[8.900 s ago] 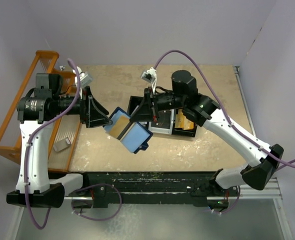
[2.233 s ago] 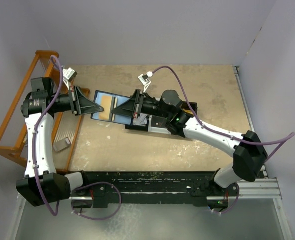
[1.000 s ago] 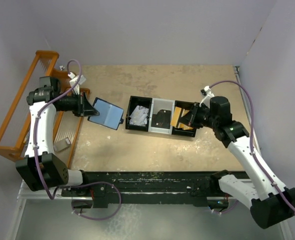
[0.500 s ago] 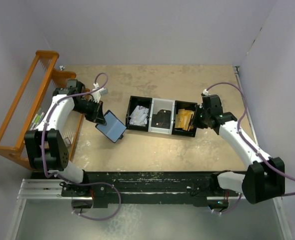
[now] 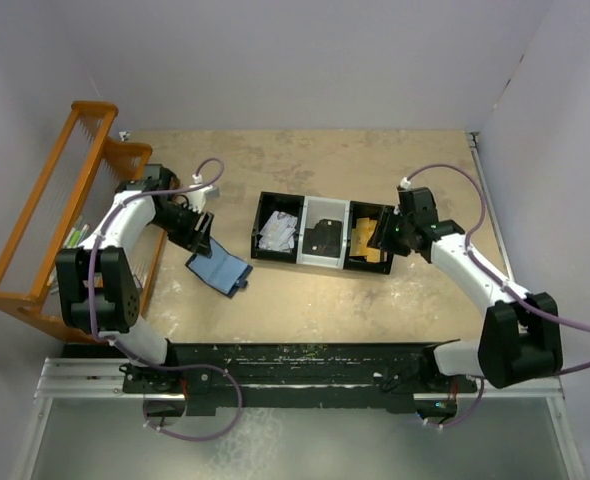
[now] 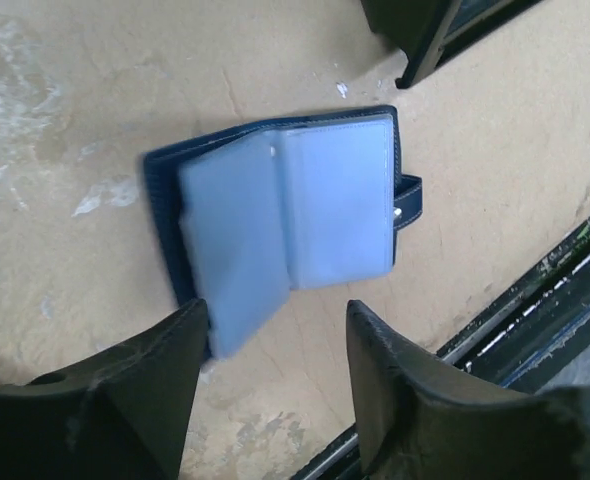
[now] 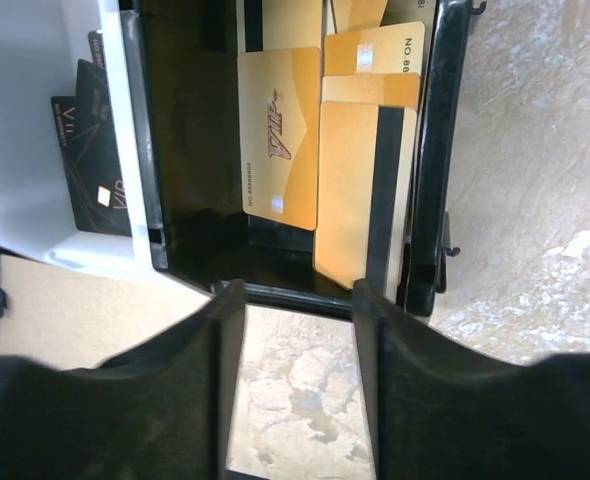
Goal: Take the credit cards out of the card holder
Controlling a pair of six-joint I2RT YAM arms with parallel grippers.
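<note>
The card holder (image 5: 220, 270) lies open on the table, navy cover down and pale blue sleeves up (image 6: 285, 220). No card shows in those sleeves. My left gripper (image 5: 201, 238) hovers just behind it, open, fingertips (image 6: 190, 325) clear of the sleeves with bare table between them. Gold credit cards (image 7: 280, 135) lie in the right compartment of the black tray (image 5: 275, 256); black cards (image 7: 95, 150) lie in the white middle compartment. My right gripper (image 7: 297, 300) is open and empty at that right compartment's edge (image 5: 383, 236).
An orange wooden rack (image 5: 30, 235) stands along the table's left edge, close behind the left arm. White crumpled items (image 5: 277, 230) fill the tray's left compartment. The black base rail (image 5: 305, 360) runs along the near edge.
The left gripper has opened and let go of the card holder, which now lies open on the table. The right gripper has opened over the tray's right compartment.
</note>
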